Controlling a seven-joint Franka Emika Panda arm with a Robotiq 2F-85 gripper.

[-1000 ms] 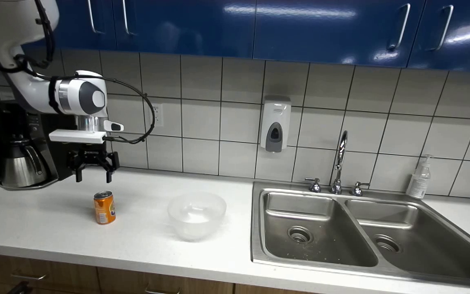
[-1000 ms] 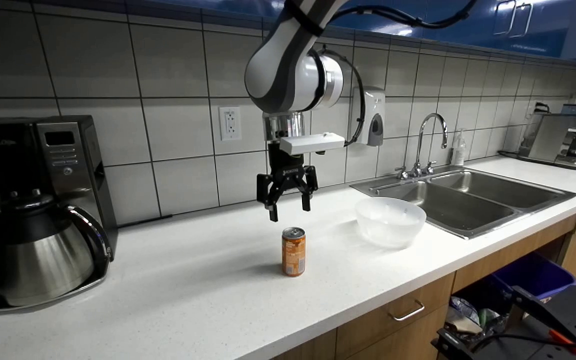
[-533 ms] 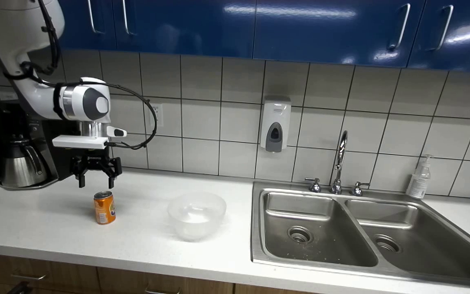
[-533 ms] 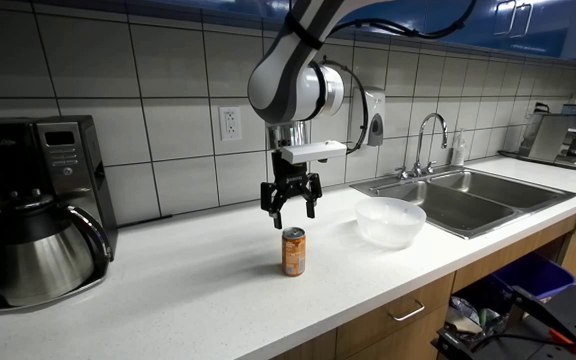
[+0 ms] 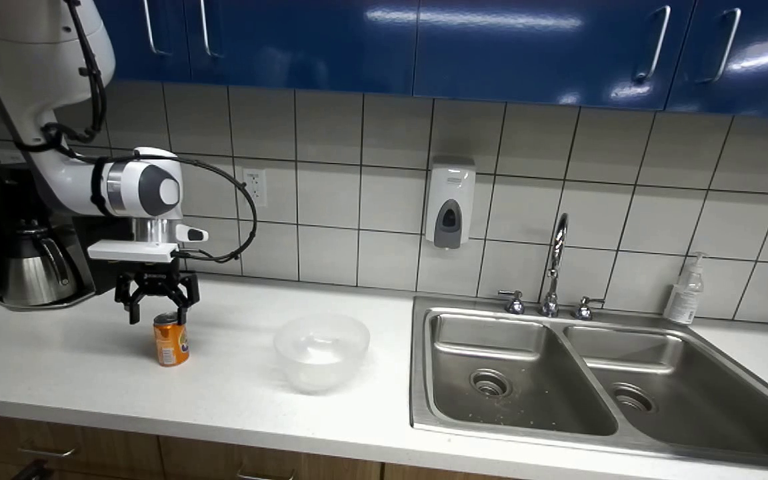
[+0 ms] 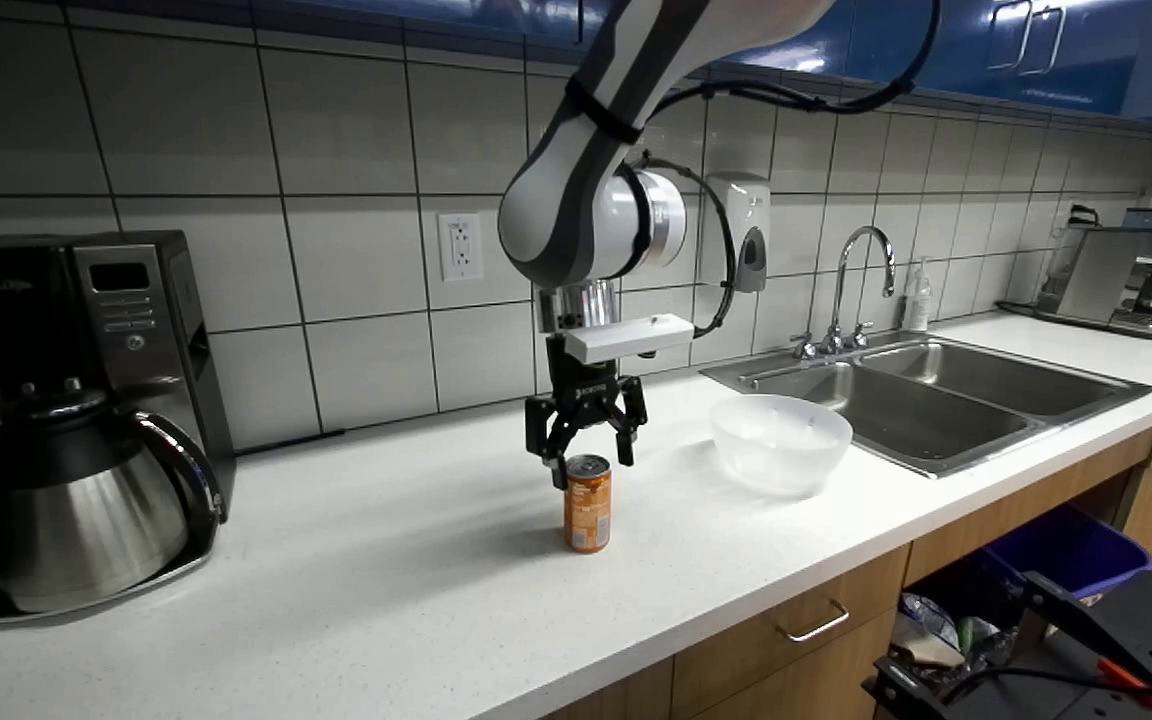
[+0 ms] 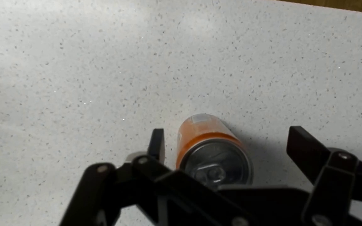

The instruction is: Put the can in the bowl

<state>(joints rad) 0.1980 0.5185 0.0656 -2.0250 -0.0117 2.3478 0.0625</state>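
The orange can (image 5: pixel 171 347) stands upright on the counter in both exterior views (image 6: pixel 588 515). My gripper (image 5: pixel 158 317) points down over it, fingertips at about the height of its silvery top, also in an exterior view (image 6: pixel 593 467). In the wrist view the gripper (image 7: pixel 227 139) is open. The can (image 7: pixel 206 135) shows between its fingers, closer to the left finger (image 7: pixel 157 142) than to the right, with a gap on both sides. Part of the can's top is hidden behind the gripper there. The whitish translucent bowl (image 5: pixel 321 370) stands apart from the can, towards the sink (image 6: pixel 781 450).
A steel double sink (image 5: pixel 417 373) with a faucet (image 5: pixel 555 267) lies beyond the bowl. A coffee maker with a steel pot (image 6: pixel 86 510) stands on the opposite side. A soap dispenser (image 5: pixel 451 203) hangs on the tiled wall. The counter's front edge (image 5: pixel 224 427) runs near the can.
My gripper has come down from above the can to the level of its top, shifting slightly sideways at first. It has stayed open. The can and the bowl have not moved.
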